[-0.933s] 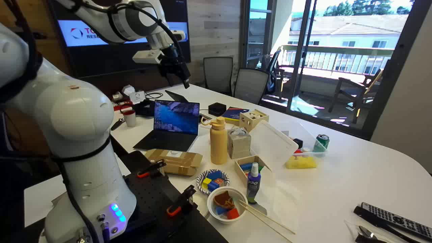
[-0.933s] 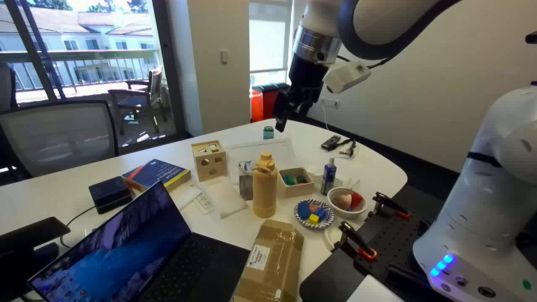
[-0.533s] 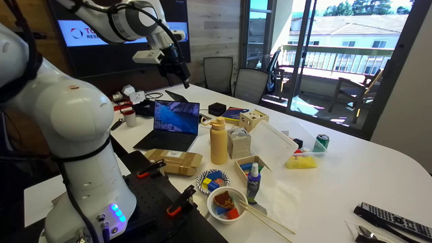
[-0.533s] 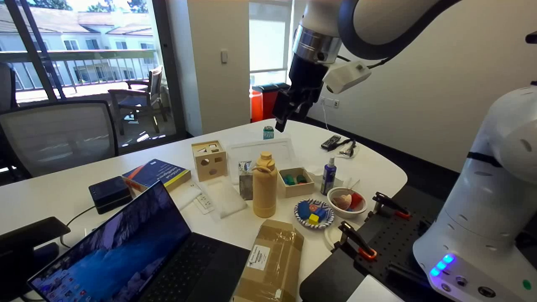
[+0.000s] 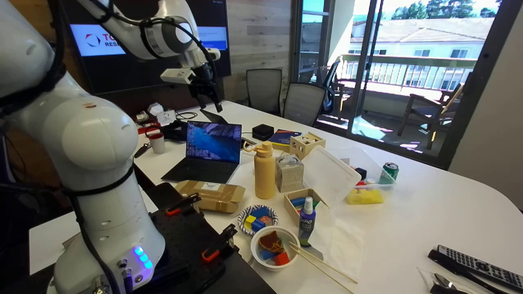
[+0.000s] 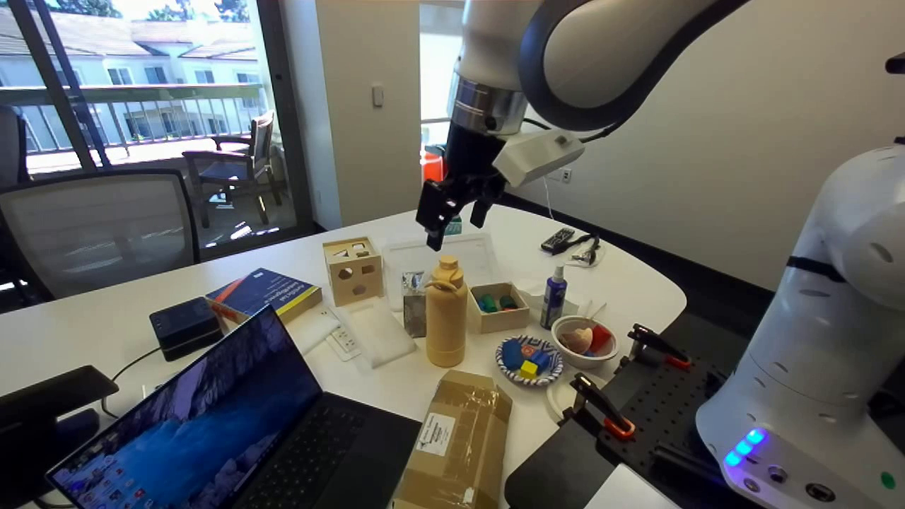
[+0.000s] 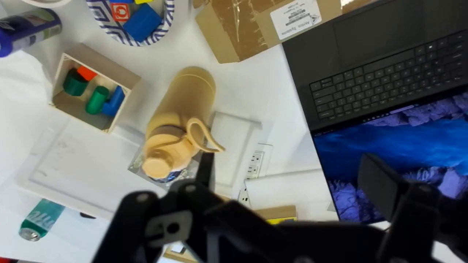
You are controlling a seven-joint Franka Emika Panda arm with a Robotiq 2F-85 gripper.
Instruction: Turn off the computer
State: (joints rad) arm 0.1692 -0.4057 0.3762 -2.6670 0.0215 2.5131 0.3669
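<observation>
One laptop (image 6: pixel 247 410), screen lit, sits below the gripper (image 7: pixel 290 166) and off to one side; the gripper's fingers stand wide apart, a yellow bottle (image 7: pixel 182 98) below toward its other side.

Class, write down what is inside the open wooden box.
The box holds two green blocks, a red block and at least one blue block. Anything beneath them is covered.
</observation>
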